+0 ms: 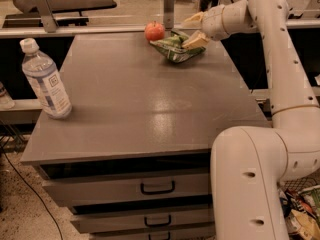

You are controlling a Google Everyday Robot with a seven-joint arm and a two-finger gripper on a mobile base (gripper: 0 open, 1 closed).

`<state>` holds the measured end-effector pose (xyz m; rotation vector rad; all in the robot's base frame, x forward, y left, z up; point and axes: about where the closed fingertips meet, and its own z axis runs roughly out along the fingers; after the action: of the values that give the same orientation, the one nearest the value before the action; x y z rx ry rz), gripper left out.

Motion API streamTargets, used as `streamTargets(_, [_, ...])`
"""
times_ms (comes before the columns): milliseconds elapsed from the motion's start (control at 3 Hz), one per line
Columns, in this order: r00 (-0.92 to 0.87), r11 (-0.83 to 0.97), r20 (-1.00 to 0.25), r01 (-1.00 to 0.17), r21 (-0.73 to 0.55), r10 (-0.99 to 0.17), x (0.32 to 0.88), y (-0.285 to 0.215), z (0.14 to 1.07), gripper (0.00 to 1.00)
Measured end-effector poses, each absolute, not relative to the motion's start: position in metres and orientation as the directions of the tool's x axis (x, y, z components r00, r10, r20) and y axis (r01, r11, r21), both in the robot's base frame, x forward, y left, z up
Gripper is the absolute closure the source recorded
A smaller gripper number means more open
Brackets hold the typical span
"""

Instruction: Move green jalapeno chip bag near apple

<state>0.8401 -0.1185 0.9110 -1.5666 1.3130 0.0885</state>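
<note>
In the one camera view, I am reaching with my long white arm to the far right part of the flat grey table top (130,104). My cream two-finger gripper (189,31) is hanging just over the crinkly green jalapeno chip bag (174,48). My jaws are standing wide apart, one finger high and the lower finger (196,40) touching the right upper side of the bag, so I am not squeezing it. The bag is dropping to the table near the far edge, just beside the small round red-orange apple (154,31), which is at its left and a little behind; I cannot tell if they are touching.

I am judging that the placing is almost done and the step in hand is leaving the bag cleanly. To do it well, I am planning to lift straight up first and only then draw back to the right, because the light foil can catch on the lower finger and be dragged away from the apple. The apple can also roll if the bag is pushed. The clear plastic water bottle (47,81) at the near left is well apart and is no concern.
</note>
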Motion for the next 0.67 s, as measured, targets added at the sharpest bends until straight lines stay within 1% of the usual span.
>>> streamTargets(333, [0.407, 0.136, -0.621, -0.755, -0.641, -0.669, 0.8389, -0.1130, 0.9133, 0.00])
streamTargets(667, [0.414, 0.137, -0.625, -0.753, -0.643, -0.662, 0.8364, -0.1124, 0.9184, 0.00])
